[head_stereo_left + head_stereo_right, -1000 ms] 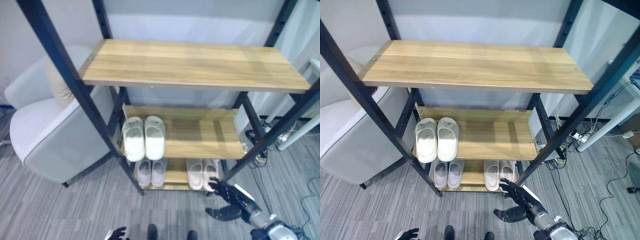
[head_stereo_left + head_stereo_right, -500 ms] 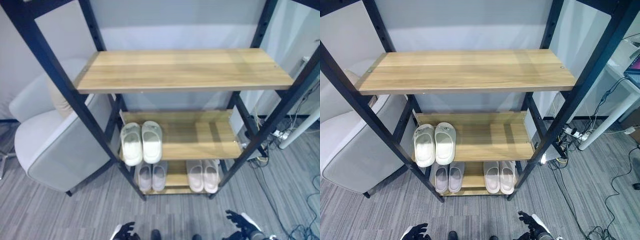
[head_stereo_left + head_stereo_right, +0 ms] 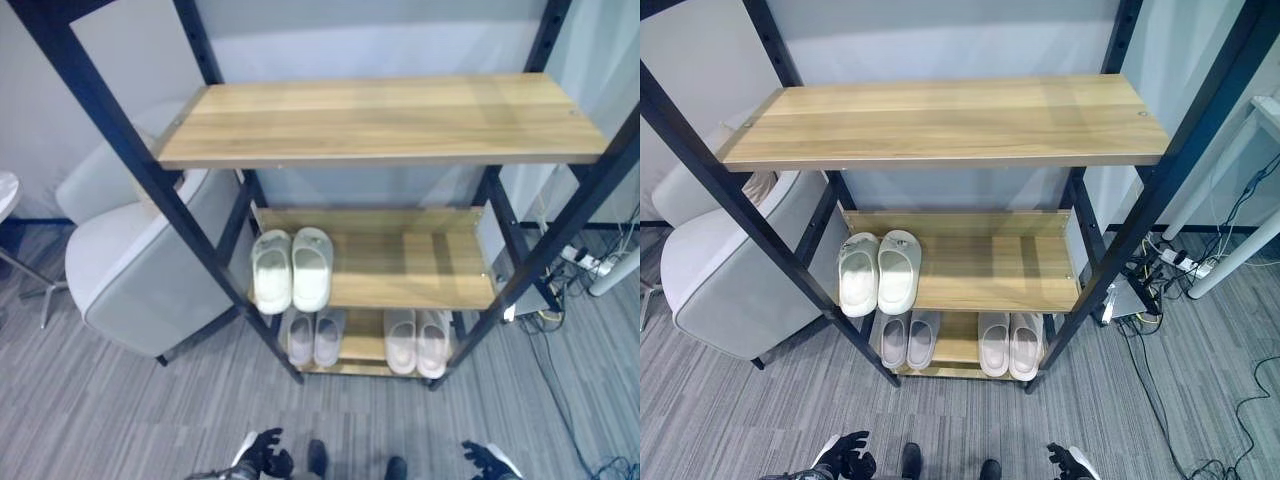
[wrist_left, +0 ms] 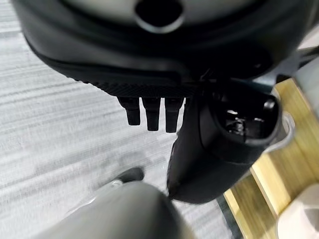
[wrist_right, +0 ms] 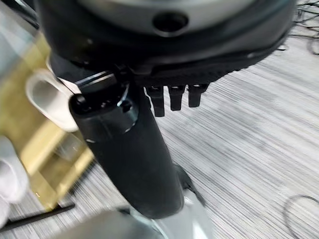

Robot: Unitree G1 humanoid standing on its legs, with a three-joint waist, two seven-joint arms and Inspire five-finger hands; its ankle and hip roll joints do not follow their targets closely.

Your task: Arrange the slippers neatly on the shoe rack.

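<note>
The shoe rack (image 3: 150,180) is a black metal frame of slanted square-section posts carrying three boards of pale, straight-grained wood; the top board (image 3: 385,120) is broad, flat and bare. On the middle board (image 3: 410,270) a pair of chunky white slippers (image 3: 291,269) with rounded toes and a smooth, foam-like surface lies side by side at the left end, heels toward the camera and overhanging the front edge a little. On the bottom board (image 3: 956,350), two more pairs lie in a row: a pale pinkish pair (image 3: 313,338) under the white ones and a cream pair (image 3: 417,341) toward the right post, each pair with its two slippers touching or nearly so, all heels pointing outward. Left of the rack stands a rounded armchair (image 3: 140,270) in light grey-white upholstery, on a floor (image 3: 100,420) of grey, streaked plank-patterned covering. Both hands hang low at the bottom edge of the head views, well apart from the rack and holding nothing. The left hand (image 3: 845,458) shows dark fingers loosely spread and slightly bent; in its wrist view the fingers point straight down toward the floor with the thumb beside them. The right hand (image 3: 1065,462) likewise hangs with straight, relaxed fingers over the floor, its thumb extended alongside, nothing between them.
</note>
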